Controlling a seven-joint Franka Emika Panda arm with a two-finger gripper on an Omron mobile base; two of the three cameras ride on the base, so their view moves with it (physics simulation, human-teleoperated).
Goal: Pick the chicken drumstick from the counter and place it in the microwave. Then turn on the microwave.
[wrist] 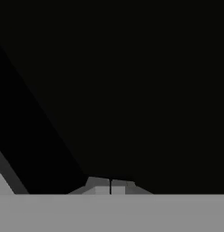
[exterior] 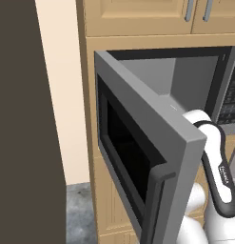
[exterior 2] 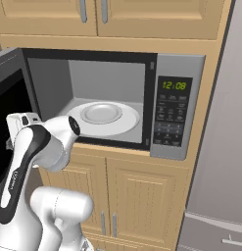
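Pushing: I judge the step in hand is swinging the door (exterior: pixel 152 157) further open, my arm (exterior 2: pixel 29 162) reaching behind its inner face
Gripper: my gripper (wrist: pixel 109 186) is clenched, tips pressed together with nothing between them, right against the door's black window
Microwave: the microwave (exterior 2: pixel 179 105) stands open, its white turntable (exterior 2: pixel 104 117) with a plate on it
Drumstick: I cannot find it on the turntable or anywhere else, so I cannot tell where it lies
How: keep the tips flat on the glass near the free edge, follow the hinge's arc, press evenly until the door is wide open
After: the keypad (exterior 2: pixel 172 120) sits right of the cavity; I would need it clear to start heating
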